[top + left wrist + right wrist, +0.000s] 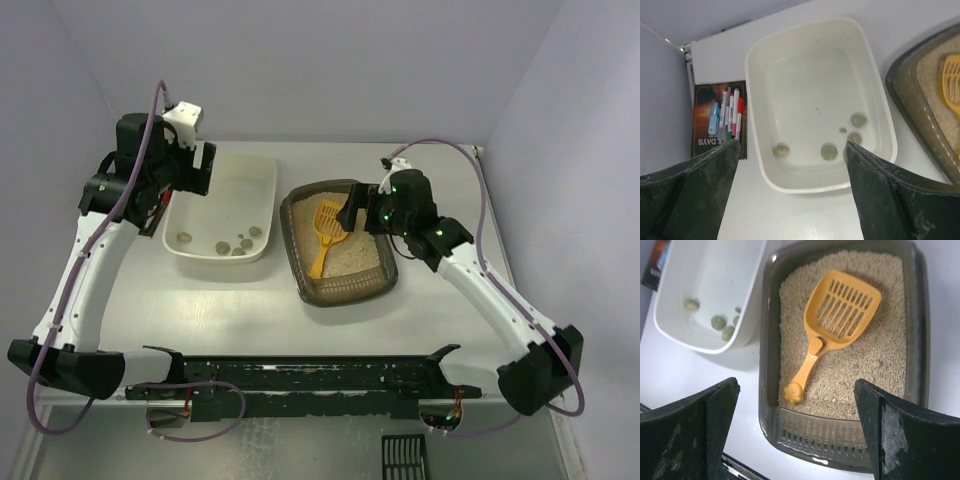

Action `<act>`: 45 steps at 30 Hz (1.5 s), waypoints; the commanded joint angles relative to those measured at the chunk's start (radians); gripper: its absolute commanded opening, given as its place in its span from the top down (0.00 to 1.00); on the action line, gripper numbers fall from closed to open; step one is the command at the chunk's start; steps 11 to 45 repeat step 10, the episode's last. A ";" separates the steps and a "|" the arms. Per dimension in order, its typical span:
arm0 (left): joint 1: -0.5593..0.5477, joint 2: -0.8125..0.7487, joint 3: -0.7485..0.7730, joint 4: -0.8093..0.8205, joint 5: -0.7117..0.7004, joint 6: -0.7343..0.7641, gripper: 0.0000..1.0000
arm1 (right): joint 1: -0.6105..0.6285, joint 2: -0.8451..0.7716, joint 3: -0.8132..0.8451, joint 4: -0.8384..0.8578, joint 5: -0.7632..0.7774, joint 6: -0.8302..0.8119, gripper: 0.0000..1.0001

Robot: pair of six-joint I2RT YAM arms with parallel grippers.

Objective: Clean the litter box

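- The litter box sits on the table directly under the right tool, whose fingers are spread wide and hold nothing.
- Full of loose litter, it probably handles heavy; the thin plastic wall may flex, and tilting would spill the litter. If it must be moved, grip a rim.
- The scoop lies flat on the litter below that tool. It looks light and stiff; pinch across its narrow handle.
- The white tub is just left of the box, under the left tool, which is also spread and empty. Clumps lie inside the tub.
- The box wall between them is the obstacle to clear.
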 commanded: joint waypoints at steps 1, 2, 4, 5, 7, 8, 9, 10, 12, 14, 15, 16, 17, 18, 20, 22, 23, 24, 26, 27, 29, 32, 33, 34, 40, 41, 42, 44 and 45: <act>0.028 -0.078 -0.087 -0.039 0.035 0.061 0.03 | 0.029 -0.088 0.003 -0.025 0.209 0.053 0.00; 0.033 -0.100 -0.121 -0.036 0.012 0.069 0.03 | 0.031 -0.096 0.012 -0.039 0.236 0.049 0.00; 0.047 -0.151 -0.190 -0.027 -0.002 0.075 0.03 | 0.032 -0.107 0.030 -0.071 0.296 0.043 0.00; 0.060 -0.172 -0.218 -0.029 0.015 0.079 0.03 | 0.033 -0.117 0.034 -0.083 0.308 0.032 0.00; 0.086 -0.207 -0.258 -0.047 0.068 0.087 0.03 | 0.050 -0.163 0.000 -0.056 0.353 0.012 0.00; 0.104 -0.228 -0.277 -0.050 0.092 0.089 0.03 | 0.064 -0.192 -0.011 -0.042 0.390 0.019 0.00; 0.115 -0.246 -0.296 -0.056 0.120 0.091 0.04 | 0.076 -0.225 -0.018 -0.030 0.421 0.034 0.00; 0.126 -0.267 -0.329 -0.055 0.137 0.089 0.04 | 0.080 -0.243 -0.013 -0.031 0.443 0.051 0.00; 0.126 -0.267 -0.329 -0.055 0.137 0.089 0.04 | 0.080 -0.243 -0.013 -0.031 0.443 0.051 0.00; 0.126 -0.267 -0.329 -0.055 0.137 0.089 0.04 | 0.080 -0.243 -0.013 -0.031 0.443 0.051 0.00; 0.126 -0.267 -0.329 -0.055 0.137 0.089 0.04 | 0.080 -0.243 -0.013 -0.031 0.443 0.051 0.00; 0.126 -0.267 -0.329 -0.055 0.137 0.089 0.04 | 0.080 -0.243 -0.013 -0.031 0.443 0.051 0.00; 0.126 -0.267 -0.329 -0.055 0.137 0.089 0.04 | 0.080 -0.243 -0.013 -0.031 0.443 0.051 0.00; 0.126 -0.267 -0.329 -0.055 0.137 0.089 0.04 | 0.080 -0.243 -0.013 -0.031 0.443 0.051 0.00; 0.126 -0.267 -0.329 -0.055 0.137 0.089 0.04 | 0.080 -0.243 -0.013 -0.031 0.443 0.051 0.00; 0.126 -0.267 -0.329 -0.055 0.137 0.089 0.04 | 0.080 -0.243 -0.013 -0.031 0.443 0.051 0.00; 0.126 -0.267 -0.329 -0.055 0.137 0.089 0.04 | 0.080 -0.243 -0.013 -0.031 0.443 0.051 0.00; 0.126 -0.267 -0.329 -0.055 0.137 0.089 0.04 | 0.080 -0.243 -0.013 -0.031 0.443 0.051 0.00; 0.126 -0.267 -0.329 -0.055 0.137 0.089 0.04 | 0.080 -0.243 -0.013 -0.031 0.443 0.051 0.00; 0.126 -0.267 -0.329 -0.055 0.137 0.089 0.04 | 0.080 -0.243 -0.013 -0.031 0.443 0.051 0.00; 0.126 -0.267 -0.329 -0.055 0.137 0.089 0.04 | 0.080 -0.243 -0.013 -0.031 0.443 0.051 0.00; 0.126 -0.267 -0.329 -0.055 0.137 0.089 0.04 | 0.080 -0.243 -0.013 -0.031 0.443 0.051 0.00; 0.126 -0.267 -0.329 -0.055 0.137 0.089 0.04 | 0.080 -0.243 -0.013 -0.031 0.443 0.051 0.00; 0.126 -0.267 -0.329 -0.055 0.137 0.089 0.04 | 0.080 -0.243 -0.013 -0.031 0.443 0.051 0.00; 0.126 -0.267 -0.329 -0.055 0.137 0.089 0.04 | 0.080 -0.243 -0.013 -0.031 0.443 0.051 0.00; 0.126 -0.267 -0.329 -0.055 0.137 0.089 0.04 | 0.080 -0.243 -0.013 -0.031 0.443 0.051 0.00; 0.126 -0.267 -0.329 -0.055 0.137 0.089 0.04 | 0.080 -0.243 -0.013 -0.031 0.443 0.051 0.00; 0.126 -0.267 -0.329 -0.055 0.137 0.089 0.04 | 0.080 -0.243 -0.013 -0.031 0.443 0.051 0.00; 0.126 -0.267 -0.329 -0.055 0.137 0.089 0.04 | 0.080 -0.243 -0.013 -0.031 0.443 0.051 0.00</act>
